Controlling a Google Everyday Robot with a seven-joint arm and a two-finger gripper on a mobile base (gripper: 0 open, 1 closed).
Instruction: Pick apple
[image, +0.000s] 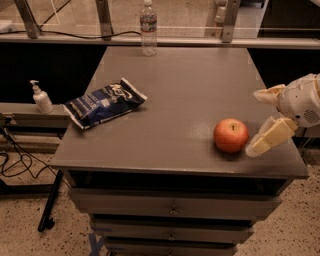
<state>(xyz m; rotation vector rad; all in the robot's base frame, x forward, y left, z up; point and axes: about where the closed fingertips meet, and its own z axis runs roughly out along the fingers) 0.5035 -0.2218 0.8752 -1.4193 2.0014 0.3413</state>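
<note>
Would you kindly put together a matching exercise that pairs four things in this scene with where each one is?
Things:
1. apple
2. water bottle
3. chip bag
4. gripper

Places:
A. standing upright at the far edge of the table
B. lying flat on the left part of the table
C. over the table's right edge, open, just right of the red fruit
D. on the table, front right

Pairs: 1-D, 2-A, 3-B, 4-C
</note>
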